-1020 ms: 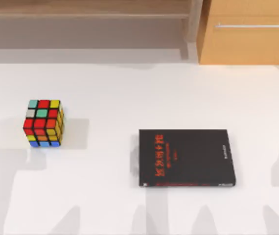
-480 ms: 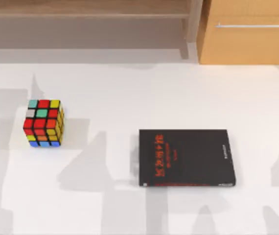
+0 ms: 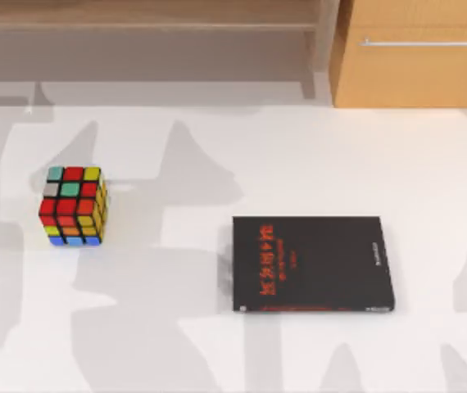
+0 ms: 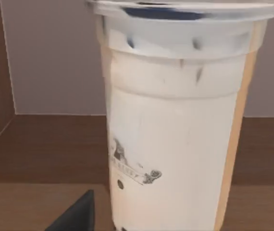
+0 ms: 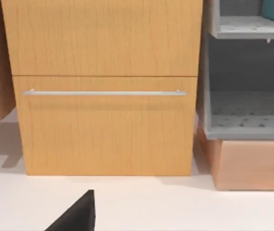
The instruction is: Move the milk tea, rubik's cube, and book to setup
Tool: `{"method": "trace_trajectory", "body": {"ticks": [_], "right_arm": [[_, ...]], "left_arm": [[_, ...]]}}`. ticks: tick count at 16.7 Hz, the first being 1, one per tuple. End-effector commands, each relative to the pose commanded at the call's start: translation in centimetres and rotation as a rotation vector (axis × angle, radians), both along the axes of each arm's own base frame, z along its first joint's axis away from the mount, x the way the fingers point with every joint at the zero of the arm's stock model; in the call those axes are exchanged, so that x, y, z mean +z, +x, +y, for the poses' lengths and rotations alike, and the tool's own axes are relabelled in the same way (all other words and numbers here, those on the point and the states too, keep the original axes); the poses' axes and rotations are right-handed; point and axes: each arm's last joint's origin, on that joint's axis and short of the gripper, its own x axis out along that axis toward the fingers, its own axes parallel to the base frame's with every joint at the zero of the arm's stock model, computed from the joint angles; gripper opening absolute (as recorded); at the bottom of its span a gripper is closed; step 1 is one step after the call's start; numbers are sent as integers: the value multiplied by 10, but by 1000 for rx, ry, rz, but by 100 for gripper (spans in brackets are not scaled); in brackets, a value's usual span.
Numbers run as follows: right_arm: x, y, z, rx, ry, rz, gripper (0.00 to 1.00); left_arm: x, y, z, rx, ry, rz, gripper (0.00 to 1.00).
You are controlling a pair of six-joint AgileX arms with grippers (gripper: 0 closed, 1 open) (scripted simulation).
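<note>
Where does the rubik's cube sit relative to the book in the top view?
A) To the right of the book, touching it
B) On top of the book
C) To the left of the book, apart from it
C: the rubik's cube stands on the white table left of the black book, with bare table between them.

You see the cube standing on the white table's left side, a 3x3 puzzle with black edges; its top face mixes teal, red, yellow, grey and green stickers, and the face toward the table's near edge shows red, orange, yellow and blue. Well apart from it, right of centre, the book lies flat and closed, its black cover up, red lettering toward its left part and a thin red line along its near edge. In the left wrist view the milk tea stands upright, very close: a clear lidded cup of creamy white drink, a small dark printed logo low on its side.
</note>
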Motion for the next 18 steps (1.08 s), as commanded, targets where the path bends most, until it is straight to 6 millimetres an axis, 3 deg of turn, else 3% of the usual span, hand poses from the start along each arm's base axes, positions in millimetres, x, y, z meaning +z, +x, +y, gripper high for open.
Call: {"method": "trace_trajectory", "body": {"ticks": [3, 11, 18], "right_arm": [[0, 0, 0, 0, 0, 0, 100], [0, 0, 0, 0, 0, 0, 100], [0, 0, 0, 0, 0, 0, 100]], "left_arm": [[-12, 17, 9, -1, 3, -10, 100], [-14, 22, 8, -4, 3, -9, 100], [-13, 79, 10, -2, 4, -13, 100]]}}
